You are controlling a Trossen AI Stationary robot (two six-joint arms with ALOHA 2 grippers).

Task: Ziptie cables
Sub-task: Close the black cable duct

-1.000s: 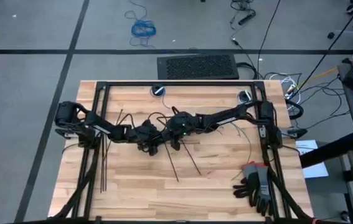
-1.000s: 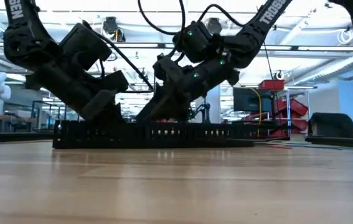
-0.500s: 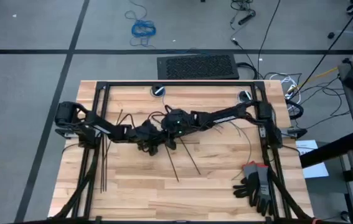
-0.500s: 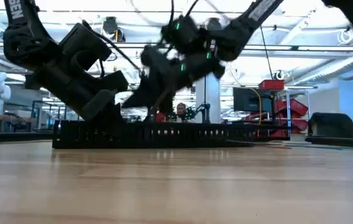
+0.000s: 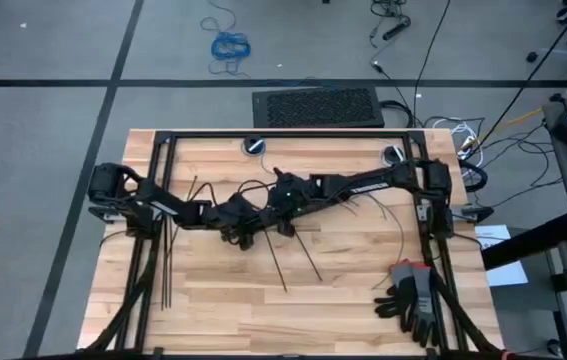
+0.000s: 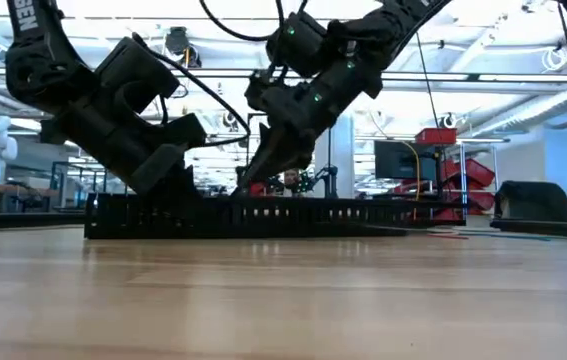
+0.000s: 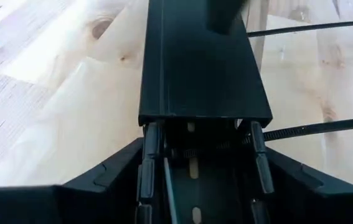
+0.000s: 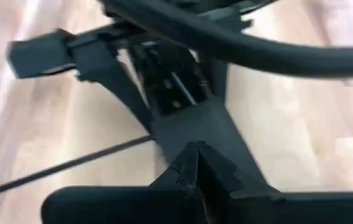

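Black plastic is what I hold: my left gripper (image 7: 200,140) sits near the middle of the table, its fingers (image 7: 150,149) pressed one on each side of the slotted bar (image 7: 201,68), clamped on it as far as I can judge. My right gripper (image 6: 266,172) hangs tilted, nose down, just above the same bar and close beside my left one. Whether it is open or closed I cannot tell.

The cables (image 5: 400,228) lie loose on the wood, well to the right of both grippers and near the base of my right arm, apart from everything I hold. Most of the zipties (image 5: 168,262) lie straight along the left edge under my left arm. A couple more (image 5: 277,262) lie slanted just in front of the bar, and one (image 7: 316,127) runs up to the bar beside my left finger.

The trouble I expect comes from crowding. My two wrists are nearly touching, so a careless swing of the right arm could knock the left and twist the bar out of its grip. The strips are thin and flat on the wood, so a pinch may slide off or push them away. The wires are fine and splayed, so I may gather only some of them. The gloves (image 5: 413,297) lie near the cables, and a low pass could drag them.
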